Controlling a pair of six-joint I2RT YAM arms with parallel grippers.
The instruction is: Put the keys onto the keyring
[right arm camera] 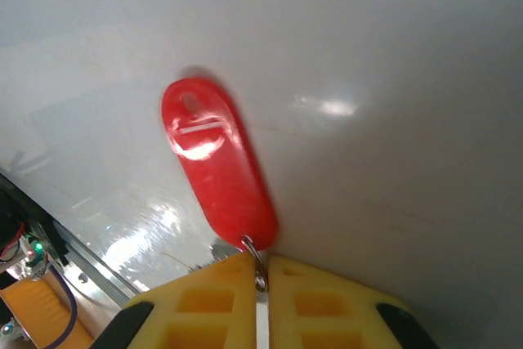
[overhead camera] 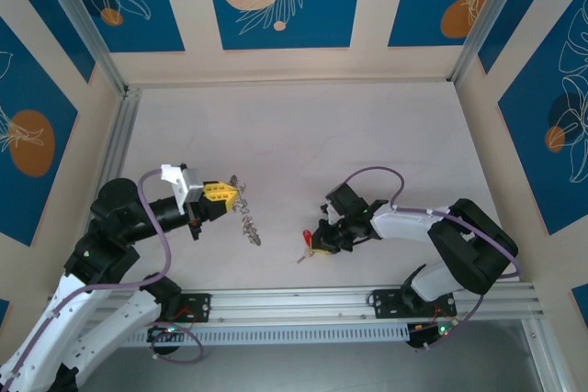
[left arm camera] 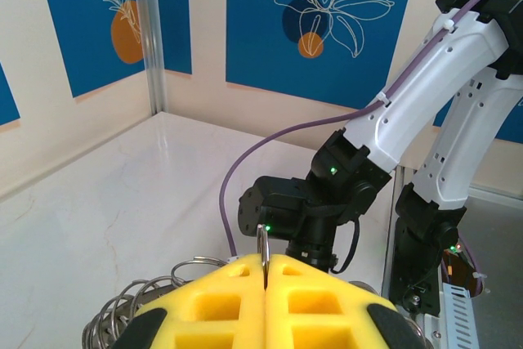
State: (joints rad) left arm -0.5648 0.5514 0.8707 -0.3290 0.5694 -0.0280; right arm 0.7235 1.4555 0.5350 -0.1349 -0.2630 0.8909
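Item one: my left gripper [overhead camera: 230, 193], yellow pads clenched on the keyring [overhead camera: 246, 218], whose silvery bunch dangles toward the tabletop [overhead camera: 303, 126], nearer its left edge.

Item two: my right gripper [overhead camera: 320, 245], pads pinched on the metal end of the red key [right arm camera: 216, 161]. The red head lies flat, close to the near edge, about midway along.

You have a pale marbled desk [overhead camera: 367, 144] boxed by cream walls [overhead camera: 369, 6], blue floral panels [overhead camera: 312, 16] and aluminium corner posts [overhead camera: 82, 16].
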